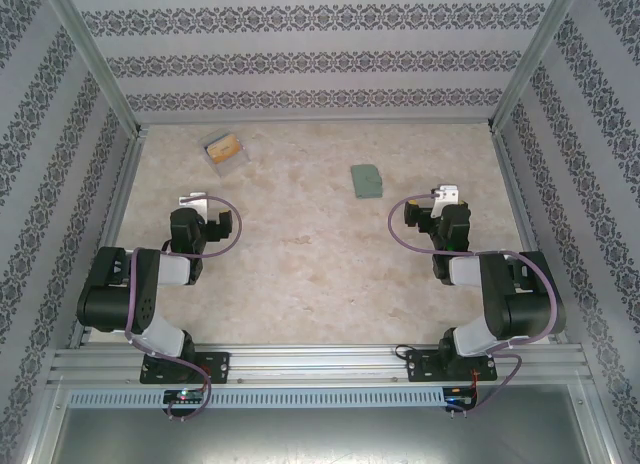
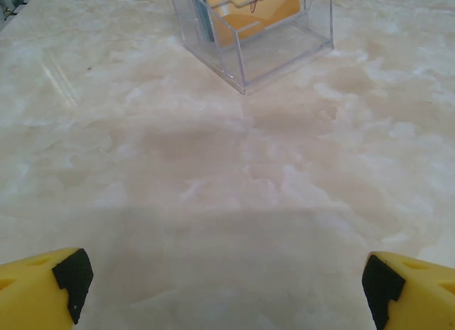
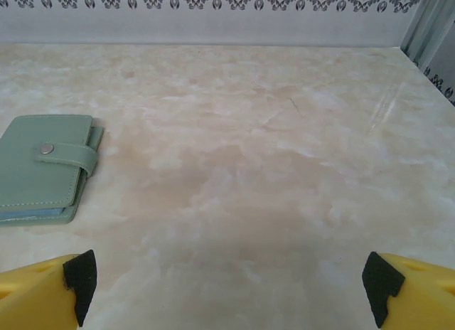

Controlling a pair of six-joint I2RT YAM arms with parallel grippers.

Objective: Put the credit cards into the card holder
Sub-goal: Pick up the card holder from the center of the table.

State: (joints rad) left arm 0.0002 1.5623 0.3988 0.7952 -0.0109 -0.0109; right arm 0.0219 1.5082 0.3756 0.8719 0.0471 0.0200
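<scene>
Marbled tabletop (image 1: 300, 274) | credit cards (image 2: 256, 6) upright in clear box (image 2: 284, 52), far left, edges graspable | card holder (image 3: 43, 166) far centre, snapped closed, likely needs opening | left gripper (image 2: 226, 284), right gripper (image 3: 227, 284) both spread wide, empty

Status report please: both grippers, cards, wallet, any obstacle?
Left gripper open, empty; right gripper open, empty. Orange-tan flat credit cards standing in clear plastic box. Grey-green soft wallet closed, tab fastened, lying apart. No obstacle seen.

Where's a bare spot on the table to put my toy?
Bare tabletop lies between the clear card box and the green wallet, and mid-table between the left arm and the right arm. Crowded: close beside either arm.
</scene>
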